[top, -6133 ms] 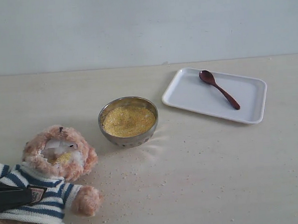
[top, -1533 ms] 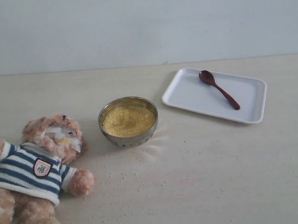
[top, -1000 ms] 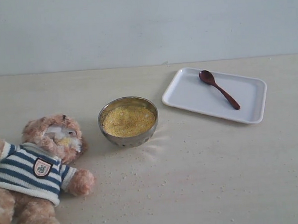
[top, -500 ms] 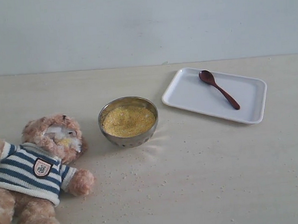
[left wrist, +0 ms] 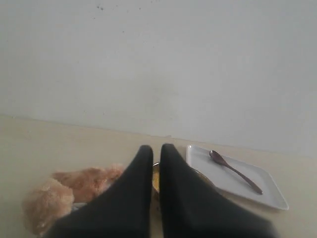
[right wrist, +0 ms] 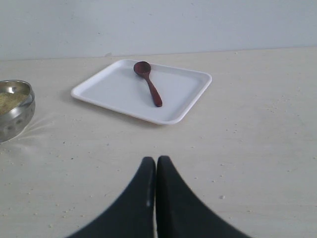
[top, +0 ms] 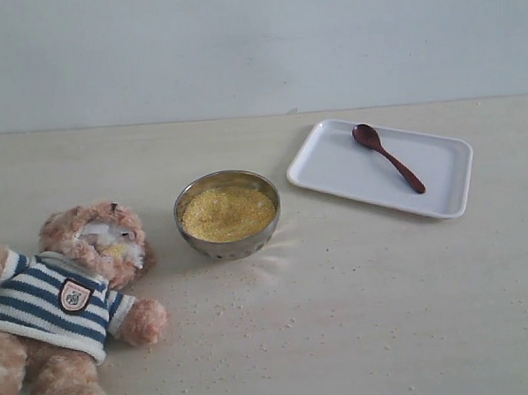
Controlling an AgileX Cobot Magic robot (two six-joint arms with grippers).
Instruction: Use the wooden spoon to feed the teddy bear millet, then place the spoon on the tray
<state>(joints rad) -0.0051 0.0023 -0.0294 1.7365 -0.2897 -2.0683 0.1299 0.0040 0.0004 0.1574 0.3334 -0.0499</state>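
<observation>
grippers are both drawn back from the things, and neither shows in the outside view. the left gripper [left wrist: 156, 148] hangs above the bear's side of the table [top: 385, 315], its two dark fingers pressed together and holding nothing. the right gripper [right wrist: 156, 159] is also closed and empty, well above the table and facing the tray [right wrist: 178, 94]. some seconds ago we saw a dark gripper on the sweater of the teddy bear [top: 70, 296]. now it is gone, and the bear lies flatter with its badge showing. in the last second nothing moved. the metal bowl [top: 228, 245] is full of millet [top: 227, 213], and specks lie around it. the wooden spoon [top: 388, 157] lies diagonally inside the tray.
</observation>
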